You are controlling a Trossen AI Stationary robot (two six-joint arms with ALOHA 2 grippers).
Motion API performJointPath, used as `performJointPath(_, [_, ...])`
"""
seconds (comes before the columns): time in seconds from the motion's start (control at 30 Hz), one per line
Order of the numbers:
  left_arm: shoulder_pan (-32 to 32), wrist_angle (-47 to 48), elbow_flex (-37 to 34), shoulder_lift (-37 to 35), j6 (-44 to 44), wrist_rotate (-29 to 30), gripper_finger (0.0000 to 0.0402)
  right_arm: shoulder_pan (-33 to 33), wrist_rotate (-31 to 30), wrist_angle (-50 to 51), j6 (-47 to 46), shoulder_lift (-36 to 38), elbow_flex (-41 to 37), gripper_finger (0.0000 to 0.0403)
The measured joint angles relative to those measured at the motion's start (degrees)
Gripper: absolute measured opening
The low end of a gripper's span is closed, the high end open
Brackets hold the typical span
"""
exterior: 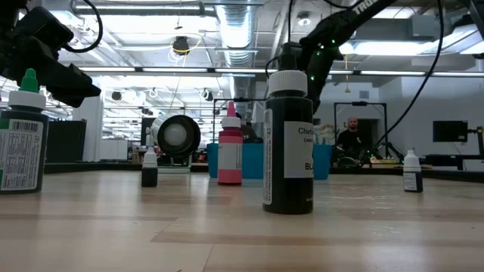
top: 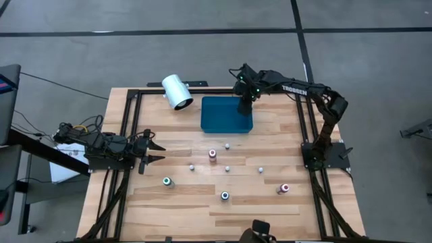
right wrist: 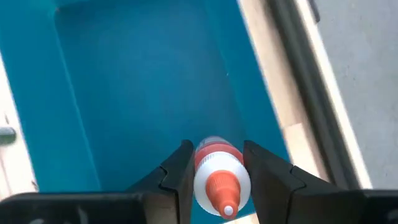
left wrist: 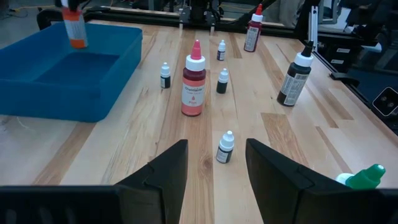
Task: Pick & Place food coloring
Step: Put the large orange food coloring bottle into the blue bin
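- Right gripper (right wrist: 214, 171) jaws clamped on an orange-capped food coloring bottle (right wrist: 217, 177), held over the blue tray (top: 226, 115); left gripper (top: 154, 152) jaws partly open, holding nothing, well left of the tray.
- Other bottles stand on the light wood plank table (top: 270, 209) in front of the tray: pink one (left wrist: 193, 81), black one (exterior: 288, 143).
- White cylinder (top: 177, 92) just left of the tray.
- Room beyond the tray: ceiling ducts, a person (exterior: 352, 140).
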State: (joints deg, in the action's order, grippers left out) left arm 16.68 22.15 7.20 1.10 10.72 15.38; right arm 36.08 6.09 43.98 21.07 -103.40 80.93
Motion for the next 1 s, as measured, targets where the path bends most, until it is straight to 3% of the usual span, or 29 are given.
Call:
performJointPath(0.37, [0.0,0.0,0.0,0.0,0.4,0.0,0.0153,1.5,-2.4,-5.5,0.4,0.0,-4.6,0.0119])
performJointPath(1.0, [0.0,0.0,0.0,0.0,0.4,0.0,0.0153,2.0,-2.1,-5.7,1.5,0.0,-4.6,0.0144])
